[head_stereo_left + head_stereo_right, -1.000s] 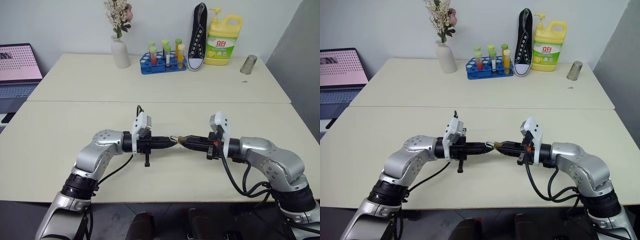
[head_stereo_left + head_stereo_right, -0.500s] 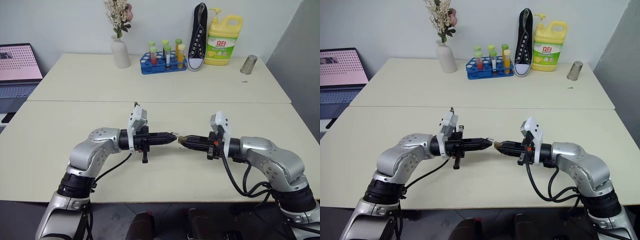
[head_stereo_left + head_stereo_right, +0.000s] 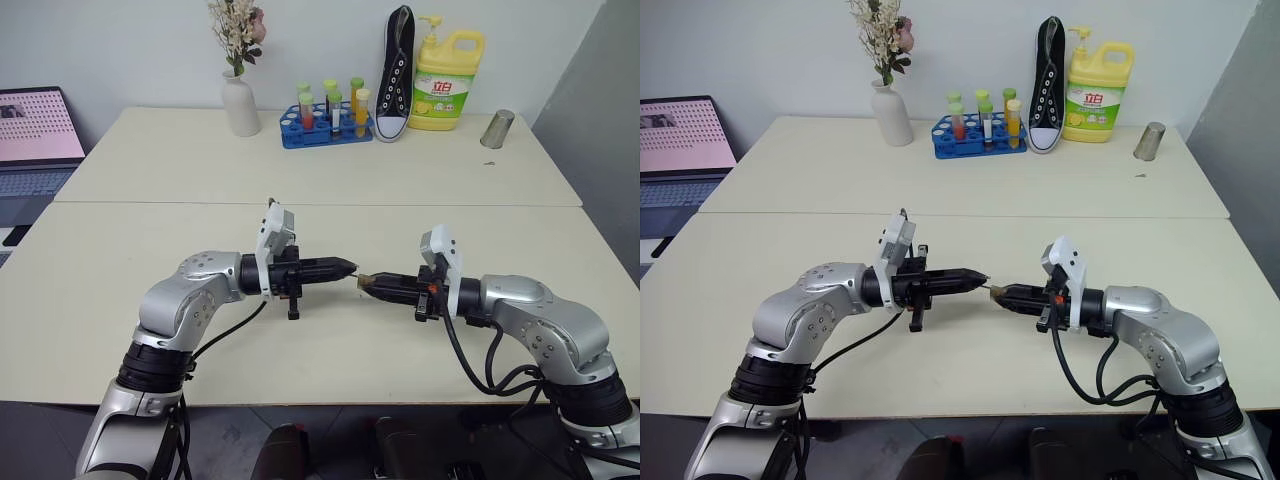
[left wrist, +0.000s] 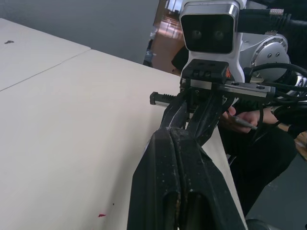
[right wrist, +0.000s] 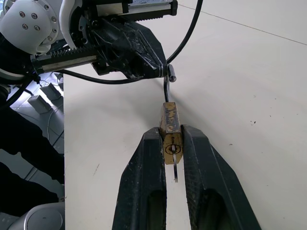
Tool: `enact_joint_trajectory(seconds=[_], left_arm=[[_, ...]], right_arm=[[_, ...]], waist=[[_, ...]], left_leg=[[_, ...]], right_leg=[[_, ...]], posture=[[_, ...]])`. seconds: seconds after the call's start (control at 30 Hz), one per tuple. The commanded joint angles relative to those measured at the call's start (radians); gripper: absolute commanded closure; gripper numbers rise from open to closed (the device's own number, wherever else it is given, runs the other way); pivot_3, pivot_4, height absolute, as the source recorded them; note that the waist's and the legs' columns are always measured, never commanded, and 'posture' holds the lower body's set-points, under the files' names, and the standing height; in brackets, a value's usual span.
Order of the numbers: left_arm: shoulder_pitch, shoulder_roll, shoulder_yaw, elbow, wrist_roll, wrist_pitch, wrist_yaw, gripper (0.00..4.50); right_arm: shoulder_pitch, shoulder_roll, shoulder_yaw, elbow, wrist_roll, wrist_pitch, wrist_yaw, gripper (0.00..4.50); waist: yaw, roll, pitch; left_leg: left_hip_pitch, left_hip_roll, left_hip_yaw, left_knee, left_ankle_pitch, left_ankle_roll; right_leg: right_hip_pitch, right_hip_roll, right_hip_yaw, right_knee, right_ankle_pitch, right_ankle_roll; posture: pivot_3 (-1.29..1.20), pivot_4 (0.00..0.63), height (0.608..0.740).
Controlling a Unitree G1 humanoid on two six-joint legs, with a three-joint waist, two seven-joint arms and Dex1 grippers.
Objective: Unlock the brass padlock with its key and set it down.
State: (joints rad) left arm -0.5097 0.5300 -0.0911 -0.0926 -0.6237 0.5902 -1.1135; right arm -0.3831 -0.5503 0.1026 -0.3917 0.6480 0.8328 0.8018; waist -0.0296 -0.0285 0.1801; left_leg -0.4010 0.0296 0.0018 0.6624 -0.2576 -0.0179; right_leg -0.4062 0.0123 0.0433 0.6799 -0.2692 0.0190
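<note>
Behind, cream tables (image 3: 150,290) meet a pale wall (image 3: 120,50).

The small golden-brass padlock block (image 5: 171,132) shows dull, scuffed metal; its thin silvery shackle (image 5: 167,85) is bright and smooth. The right tool (image 5: 171,158) fingers (image 5: 141,182) beside it are matt, speckled black plastic. The cream bench (image 5: 268,96) below is smooth and matt.
</note>
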Motion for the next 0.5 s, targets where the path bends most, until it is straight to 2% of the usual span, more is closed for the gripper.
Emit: enact_joint_trajectory(seconds=[0.03, 0.2, 0.23, 0.3, 0.5], left_arm=[[-0.018, 0.038, 0.027, -0.027, 0.069, -0.101, 0.002, 4.50], [0.007, 0.132, -0.026, 0.020, 0.282, -0.432, -0.083, 4.50], [0.018, 0.148, -0.039, 0.032, 0.319, -0.499, -0.102, 4.33], [0.037, 0.169, -0.057, 0.049, 0.362, -0.589, -0.133, 3.93], [0.118, 0.184, -0.068, 0.046, 0.366, -0.657, -0.185, 1.95]], right_arm=[[-0.005, -0.008, -0.011, -0.020, 0.004, -0.007, 0.002, 4.37], [0.000, -0.011, -0.018, -0.012, 0.014, 0.024, -0.007, 4.37], [-0.002, -0.010, -0.017, -0.006, 0.018, 0.037, -0.010, 4.37], [-0.007, -0.007, -0.016, 0.003, 0.024, 0.061, -0.015, 4.37], [-0.028, 0.017, -0.008, 0.052, 0.057, 0.201, -0.058, 4.37]], waist=[[0.000, 0.000, 0.000], [0.000, 0.000, 0.000], [0.000, 0.000, 0.000], [0.000, 0.000, 0.000], [0.000, 0.000, 0.000]], left_leg=[[0.000, 0.000, 0.000, 0.000, 0.000, 0.000], [0.000, 0.000, 0.000, -0.001, 0.000, 0.000], [0.000, 0.000, 0.001, -0.001, 0.000, 0.000], [0.000, 0.000, 0.001, -0.001, 0.000, 0.000], [0.000, 0.000, 0.001, -0.001, 0.000, 0.000]], right_leg=[[0.000, 0.000, 0.000, 0.000, 0.000, 0.000], [0.000, 0.000, 0.000, 0.000, 0.000, 0.000], [0.000, 0.000, 0.000, 0.000, 0.000, 0.000], [0.000, -0.001, 0.001, -0.001, 0.000, 0.000], [0.000, -0.001, 0.000, -0.001, 0.000, -0.001]], posture=[[0.00, 0.150, 0.740], [0.00, 0.150, 0.740], [0.00, 0.150, 0.740], [0.00, 0.150, 0.740], [0.00, 0.150, 0.740]])
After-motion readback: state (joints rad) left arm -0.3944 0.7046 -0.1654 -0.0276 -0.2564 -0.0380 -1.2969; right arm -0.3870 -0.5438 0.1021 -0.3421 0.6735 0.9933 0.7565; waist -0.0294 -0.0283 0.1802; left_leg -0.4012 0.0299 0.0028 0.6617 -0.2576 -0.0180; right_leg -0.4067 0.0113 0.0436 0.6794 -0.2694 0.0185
